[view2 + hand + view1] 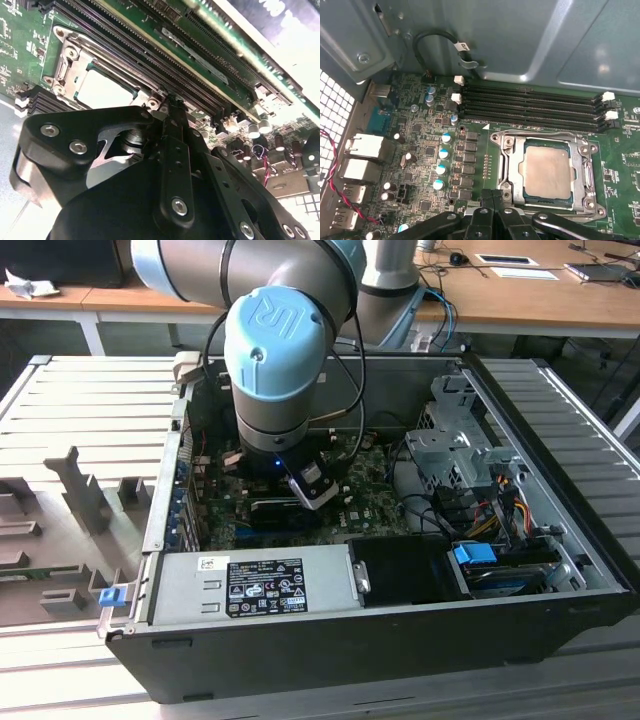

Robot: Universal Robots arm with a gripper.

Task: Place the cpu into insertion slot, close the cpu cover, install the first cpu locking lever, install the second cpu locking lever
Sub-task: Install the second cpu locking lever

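Now cpu (546, 170) under closed cpu cover (585, 175), just beside tool (493, 196).

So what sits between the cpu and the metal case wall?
In the first wrist view, four long black memory slots run side by side between the cpu, seated under the cpu cover, and the case wall.

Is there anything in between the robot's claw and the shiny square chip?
Nothing visible does. In the first wrist view the cpu already sits in the insertion slot, with the cpu cover framing it. The gripper hovers right at the socket's edge, with no cable or part between.
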